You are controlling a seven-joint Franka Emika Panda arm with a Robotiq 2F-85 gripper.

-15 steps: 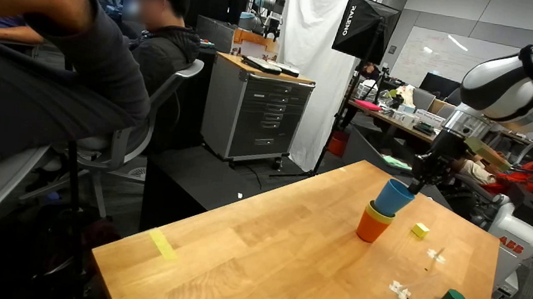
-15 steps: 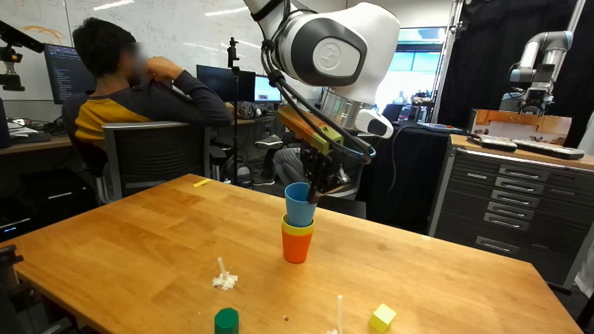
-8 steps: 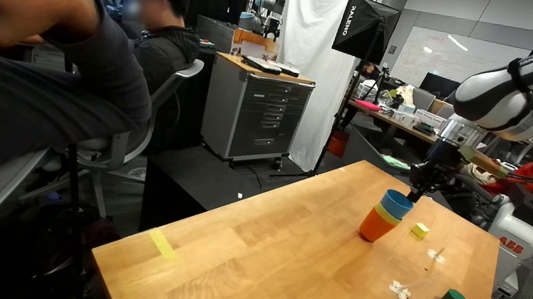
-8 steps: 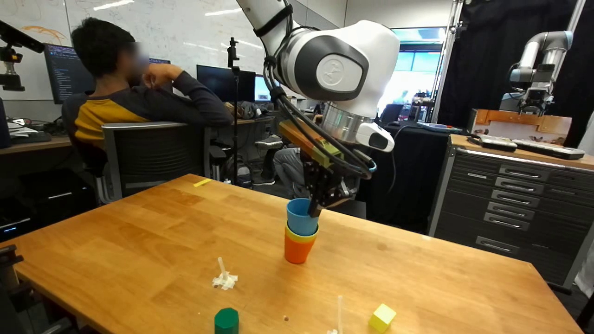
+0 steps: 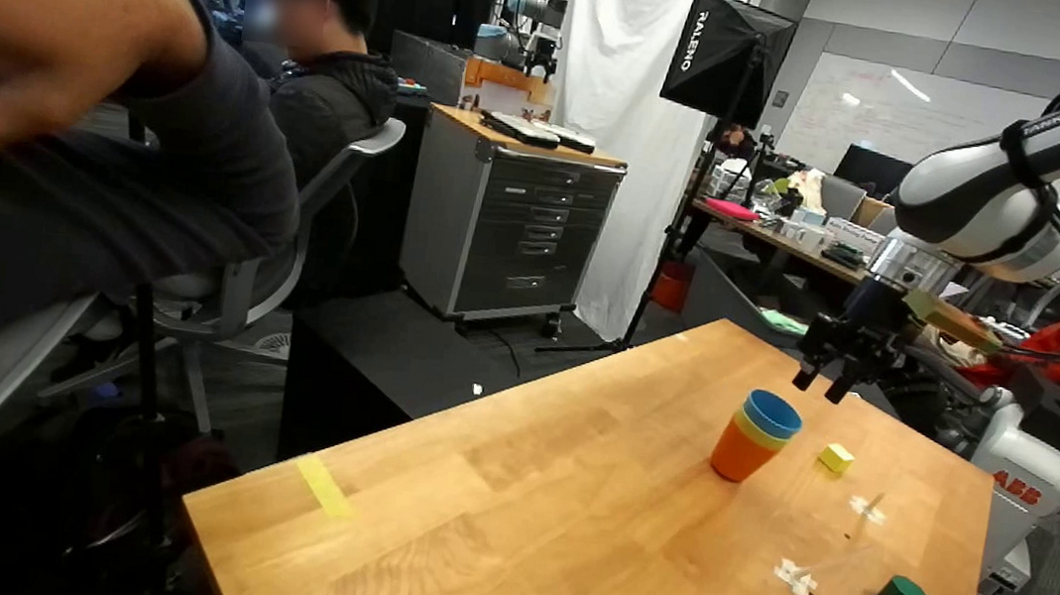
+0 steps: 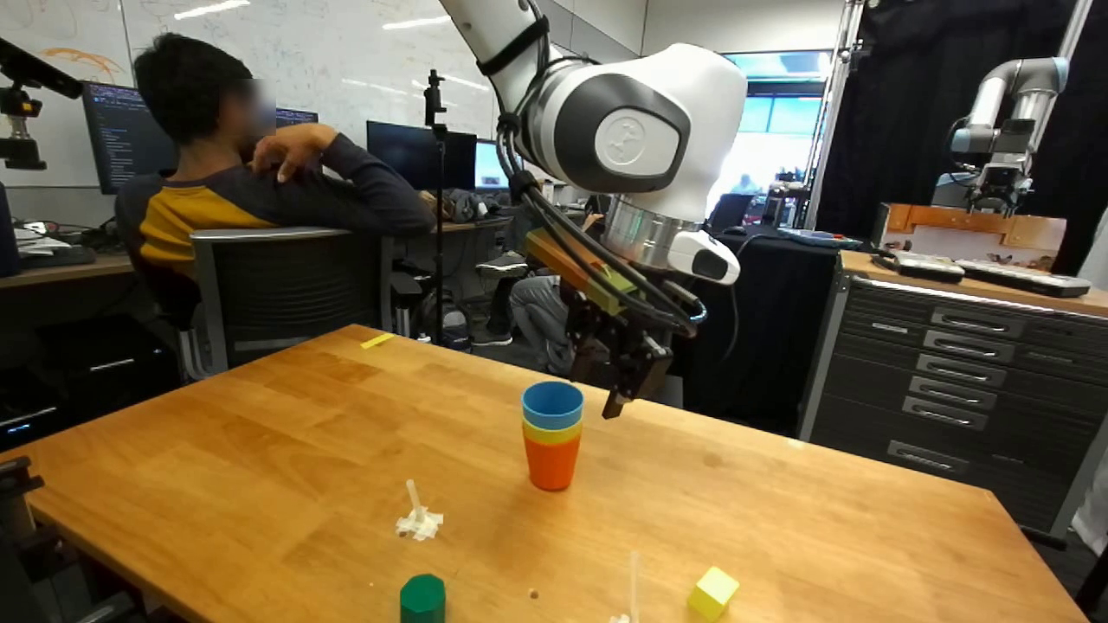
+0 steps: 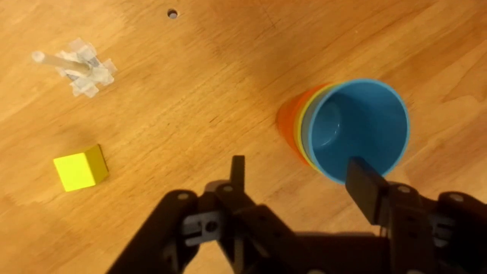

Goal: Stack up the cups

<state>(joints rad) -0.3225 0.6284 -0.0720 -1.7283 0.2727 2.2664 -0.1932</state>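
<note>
Nearest in my wrist view, across the lower frame, my claw [image 7: 296,163] stands wide, 2 blocky jaws well apart. Beyond, right of centre, I see the blue cup [image 7: 367,121] nested in the yellow cup [image 7: 298,127] and that in the orange cup [image 7: 286,121]: all 3 smooth, round, plastic. Left, 1 sharp-edged yellow cube [image 7: 78,170] sits on the grained wooden table [image 7: 190,114]; upper left, 1 pale rod [image 7: 66,65] rises from ragged tape [image 7: 101,76].
</note>
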